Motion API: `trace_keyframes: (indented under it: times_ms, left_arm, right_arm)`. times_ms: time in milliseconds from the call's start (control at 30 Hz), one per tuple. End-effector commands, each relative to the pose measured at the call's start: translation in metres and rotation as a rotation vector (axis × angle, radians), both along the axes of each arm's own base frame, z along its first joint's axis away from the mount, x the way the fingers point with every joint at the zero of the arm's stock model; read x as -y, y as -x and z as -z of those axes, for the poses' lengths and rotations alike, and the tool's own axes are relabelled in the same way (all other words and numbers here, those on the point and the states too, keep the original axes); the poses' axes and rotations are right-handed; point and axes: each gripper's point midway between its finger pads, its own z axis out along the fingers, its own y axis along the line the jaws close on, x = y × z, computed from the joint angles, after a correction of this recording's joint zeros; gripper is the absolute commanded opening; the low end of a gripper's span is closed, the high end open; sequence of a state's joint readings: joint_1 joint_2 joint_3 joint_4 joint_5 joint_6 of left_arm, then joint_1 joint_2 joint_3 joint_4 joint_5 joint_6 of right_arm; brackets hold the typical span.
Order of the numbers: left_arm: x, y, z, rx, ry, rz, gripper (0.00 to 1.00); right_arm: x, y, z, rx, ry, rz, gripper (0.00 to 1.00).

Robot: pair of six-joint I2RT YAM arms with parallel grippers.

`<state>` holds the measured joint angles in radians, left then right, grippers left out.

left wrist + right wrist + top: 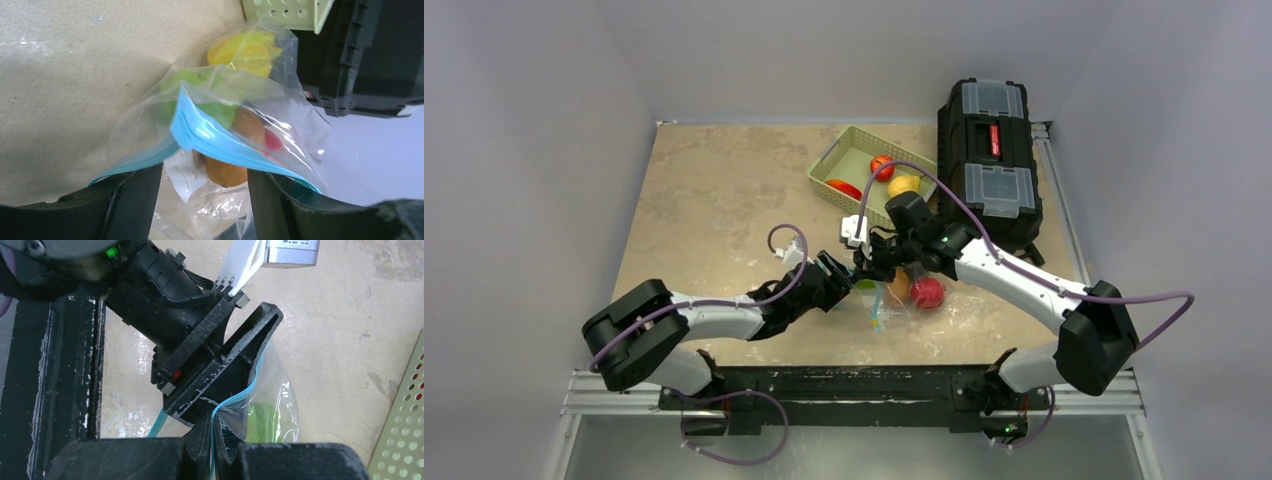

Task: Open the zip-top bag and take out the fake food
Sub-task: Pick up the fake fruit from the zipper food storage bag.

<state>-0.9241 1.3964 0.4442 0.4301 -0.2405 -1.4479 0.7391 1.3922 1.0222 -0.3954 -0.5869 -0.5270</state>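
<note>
The zip-top bag (pixel 886 298) lies at the table's near middle, its teal-blue zip strip (pixel 210 137) partly parted. Fake food shows inside: a red piece (pixel 927 293), an orange one (pixel 235 155), a green one (pixel 200 95) and a yellow one (pixel 245 47). My right gripper (pixel 214 450) is shut on one side of the zip strip (pixel 235 399). My left gripper (pixel 205 175) is open, its fingers (pixel 135 200) spread wide at the bag's mouth, with the strip lying across them. In the top view both grippers (pixel 842 278) (pixel 866 266) meet at the bag's left end.
A pale green basket (pixel 829 160) holding red, orange and yellow fake food stands at the back, right behind the bag. A black toolbox (pixel 989 160) stands to its right. The black rail (pixel 844 385) runs along the near edge.
</note>
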Motion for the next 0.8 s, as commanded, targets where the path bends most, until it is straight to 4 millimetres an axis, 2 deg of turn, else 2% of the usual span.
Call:
trace_keyframes:
  times_ms: [0,133,333,567,767]
  left_arm:
    - [0.006,-0.021,-0.009,-0.018,0.072,-0.132,0.62]
    - [0.008,-0.03,-0.008,-0.066,0.09,-0.216,0.62]
    - [-0.004,-0.035,0.003,-0.153,0.047,-0.338,0.62]
    - [0.004,-0.037,0.012,-0.208,0.054,-0.363,0.64]
    - [0.005,-0.045,0.004,-0.185,0.102,-0.391,0.59]
  right_arm:
    - [-0.003,0.0,-0.009,0.018,-0.033,-0.008,0.0]
    - [-0.003,0.0,-0.009,0.018,-0.032,-0.008,0.0]
    - [-0.003,0.001,-0.009,0.018,-0.032,-0.011,0.0]
    - [-0.003,0.001,-0.008,0.015,-0.032,-0.013,0.0]
    - [-0.003,0.001,-0.008,0.015,-0.032,-0.013,0.0]
